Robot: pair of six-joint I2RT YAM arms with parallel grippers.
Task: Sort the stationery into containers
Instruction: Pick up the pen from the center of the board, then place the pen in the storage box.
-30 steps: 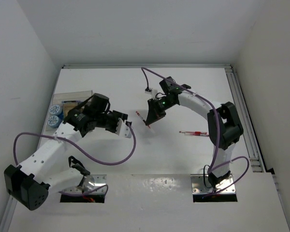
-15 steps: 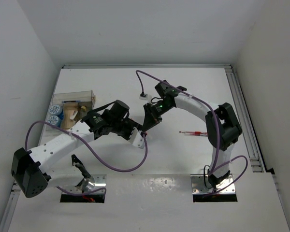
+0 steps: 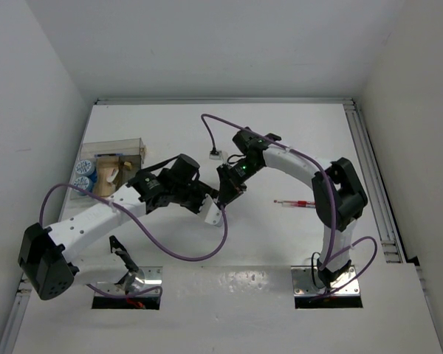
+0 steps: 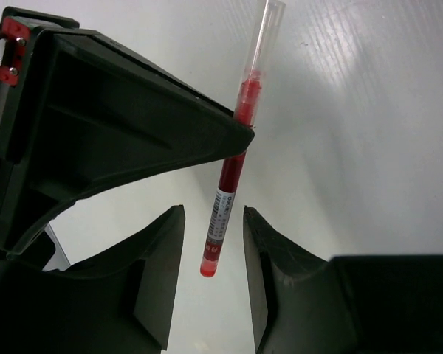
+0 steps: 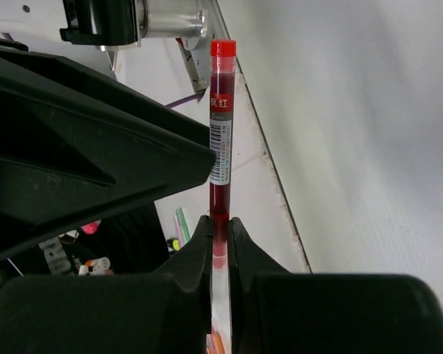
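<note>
Though small, "红" on red pen point(image 5: 220, 195).

The red pen point(image 4: 227, 177) has a glossy clear plastic barrel with a white paper-like label, and the left gripper point(image 4: 213, 215) has matt black plastic fingers point(image 4: 159, 273). The white desk point(image 4: 369, 147) is smooth with a faint sheen. The box point(image 3: 114, 144) at its left edge is see-through plastic, and the 2 base plates point(image 3: 153, 274) at the near edge are shiny metal.

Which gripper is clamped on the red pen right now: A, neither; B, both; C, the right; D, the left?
C: the right gripper pinches the red pen, while the left gripper stands open with gaps either side of it.
</note>
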